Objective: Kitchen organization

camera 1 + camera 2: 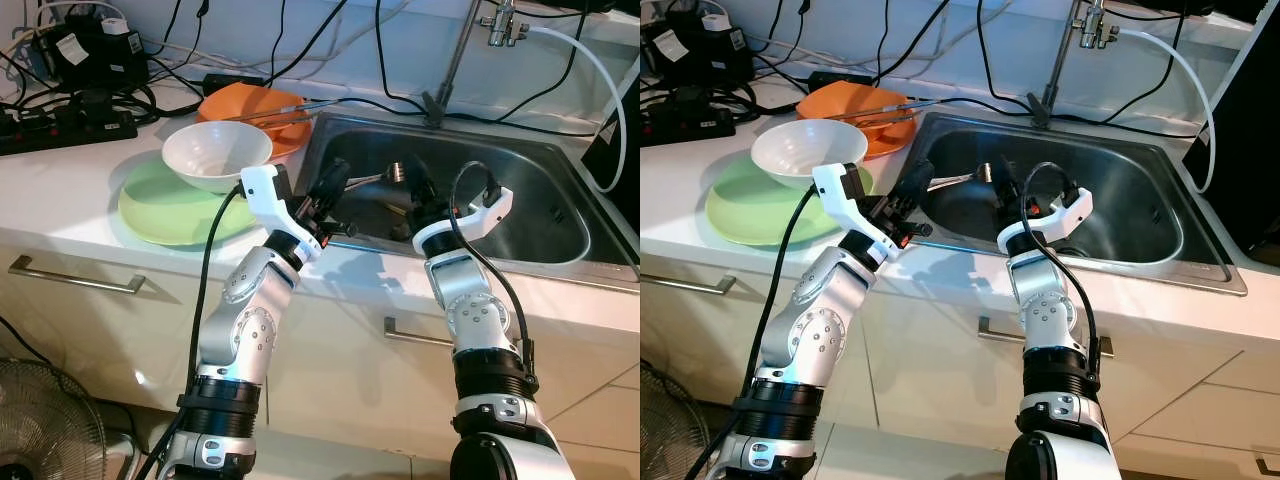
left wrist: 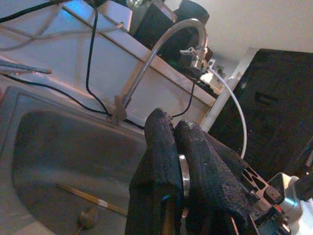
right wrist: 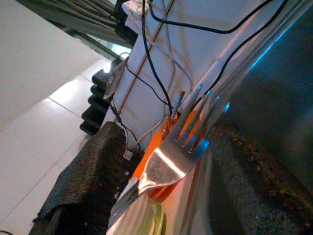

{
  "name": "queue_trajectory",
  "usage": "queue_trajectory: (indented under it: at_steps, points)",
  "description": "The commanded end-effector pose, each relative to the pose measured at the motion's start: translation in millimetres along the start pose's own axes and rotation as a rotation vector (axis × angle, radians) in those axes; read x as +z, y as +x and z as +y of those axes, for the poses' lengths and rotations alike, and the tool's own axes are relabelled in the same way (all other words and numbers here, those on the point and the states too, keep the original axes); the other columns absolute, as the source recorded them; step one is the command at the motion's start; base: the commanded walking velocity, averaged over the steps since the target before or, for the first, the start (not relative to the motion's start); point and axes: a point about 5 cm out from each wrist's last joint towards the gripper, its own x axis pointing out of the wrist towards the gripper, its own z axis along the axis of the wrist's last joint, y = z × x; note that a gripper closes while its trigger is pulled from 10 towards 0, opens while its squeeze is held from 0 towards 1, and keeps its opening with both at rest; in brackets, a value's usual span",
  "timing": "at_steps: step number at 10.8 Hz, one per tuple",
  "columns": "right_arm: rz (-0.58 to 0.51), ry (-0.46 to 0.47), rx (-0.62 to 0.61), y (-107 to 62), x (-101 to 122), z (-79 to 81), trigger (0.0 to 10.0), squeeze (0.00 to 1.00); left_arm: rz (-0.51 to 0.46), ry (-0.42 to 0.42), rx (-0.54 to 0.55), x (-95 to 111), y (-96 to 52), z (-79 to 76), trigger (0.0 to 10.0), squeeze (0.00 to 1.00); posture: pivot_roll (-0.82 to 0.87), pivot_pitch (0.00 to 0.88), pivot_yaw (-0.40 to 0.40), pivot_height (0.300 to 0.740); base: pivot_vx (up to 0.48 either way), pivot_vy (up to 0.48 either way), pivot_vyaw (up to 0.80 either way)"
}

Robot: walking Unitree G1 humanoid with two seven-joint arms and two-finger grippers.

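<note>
My left gripper (image 1: 335,182) reaches over the left rim of the steel sink (image 1: 545,235), shut on the handle of a metal fork (image 1: 375,178). In the left wrist view a thin metal edge shows between its closed fingers (image 2: 161,161). The fork's head (image 3: 171,156) hangs in the air between the two spread fingers of my right gripper (image 1: 415,192), which is open inside the sink and not touching it. A thin wooden utensil (image 2: 88,196) lies on the sink bottom.
A white bowl (image 1: 215,152) sits on a green plate (image 1: 165,215) on the counter left of the sink. An orange bowl (image 1: 250,108) with chopsticks is behind it. The faucet (image 1: 455,60), cables and a power strip (image 1: 65,128) line the back. Drawer handles and a fan (image 1: 40,430) are below.
</note>
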Motion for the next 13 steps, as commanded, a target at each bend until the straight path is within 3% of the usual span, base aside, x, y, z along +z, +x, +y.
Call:
queue_trajectory:
  at_steps: [1, 13]
  points:
    - [0.006, 0.037, 0.014, 2.3, -13, 8.4, 10.0, 0.00, -0.004, -0.006, -0.038, 1, 0.8, -7.4, 10.0, 0.00, 0.23, 0.000, -0.059, 0.740, 0.000, 0.000, 0.00]
    - [0.008, -0.007, -0.034, 0.4, -17, -1.8, 10.0, 0.00, 0.002, -0.045, -0.069, 5, -3.1, -12.1, 10.0, 0.00, 0.24, 0.001, -0.062, 0.740, 0.000, 0.000, 0.00]
